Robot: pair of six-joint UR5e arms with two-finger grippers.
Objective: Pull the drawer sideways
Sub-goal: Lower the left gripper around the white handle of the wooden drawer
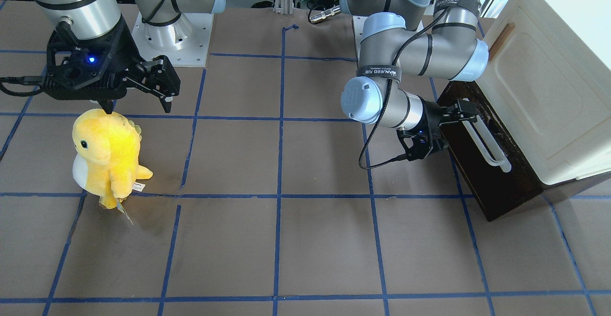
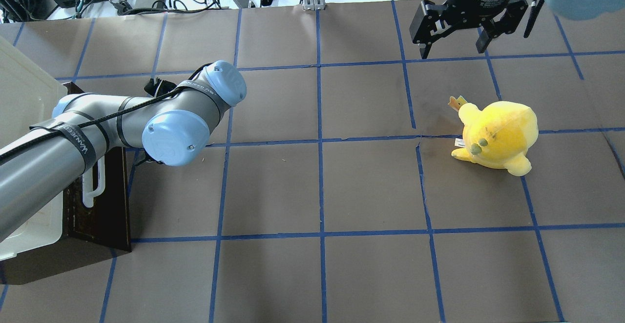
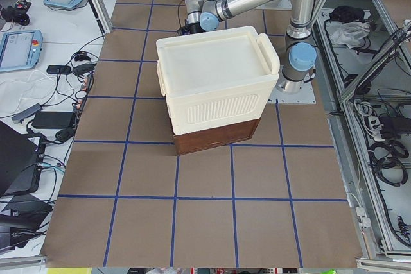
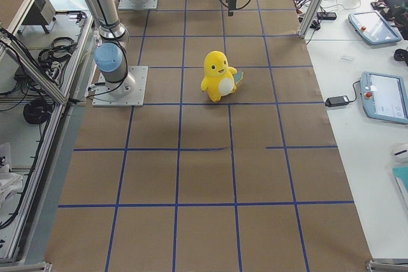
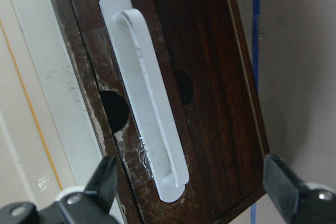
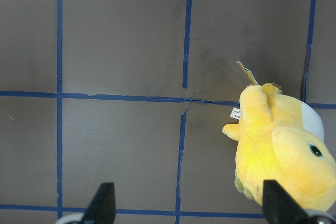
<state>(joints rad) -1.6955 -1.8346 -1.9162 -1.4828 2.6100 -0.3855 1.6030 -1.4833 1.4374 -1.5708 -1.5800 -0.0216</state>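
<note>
The drawer has a dark brown front and a long white bar handle; it sits low under a cream cabinet. My left gripper is at the handle's end nearest the robot. In the left wrist view the gripper is open, its fingers on either side of the handle, not closed on it. In the overhead view the drawer front and handle show, but my arm hides the left gripper. My right gripper is open and empty, hovering over the table.
A yellow plush toy stands on the table below my right gripper, also in the overhead view. The cream cabinet with a small brown handle rises above the drawer. Blue tape lines grid the brown table.
</note>
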